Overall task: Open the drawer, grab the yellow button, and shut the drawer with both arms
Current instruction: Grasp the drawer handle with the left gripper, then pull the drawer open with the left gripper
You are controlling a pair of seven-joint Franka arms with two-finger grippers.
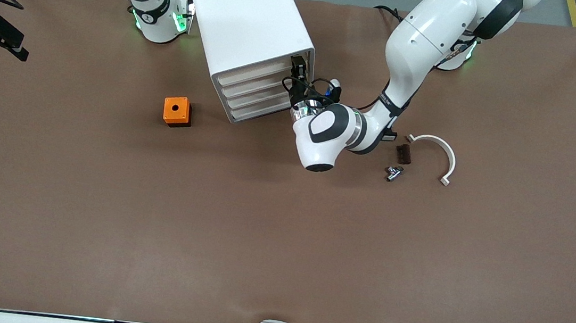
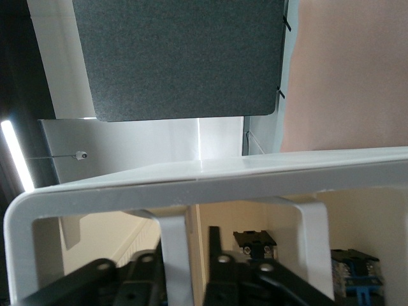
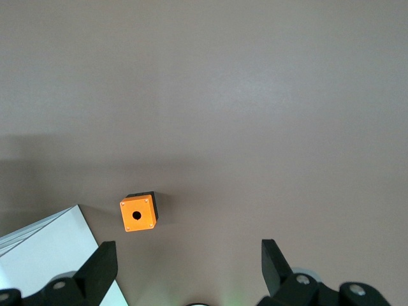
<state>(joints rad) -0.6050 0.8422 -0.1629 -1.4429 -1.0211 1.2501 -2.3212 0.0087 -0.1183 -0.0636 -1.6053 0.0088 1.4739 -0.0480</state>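
Item: top drawer (image 1: pixel 254 76), still closed in the cabinet (image 1: pixel 251 29); left tool (image 1: pixel 297 71) at its handle.

Detail: the left tool's fingers (image 2: pixel 217 271) sit at the drawer front by the corner toward the left arm; whether they have gripped the handle (image 2: pixel 172 255) cannot be told. Advice: settle squarely on the handle before pulling, then draw straight out, so the light cabinet does not slide on the desk (image 1: pixel 280 235). Button not visible, presumably inside. Right tool (image 3: pixel 188 268) wide open, empty, waiting above the orange cube (image 3: pixel 138 213).

No legible text, labels, brand marks, numbers or signs appear on any item in the three views.
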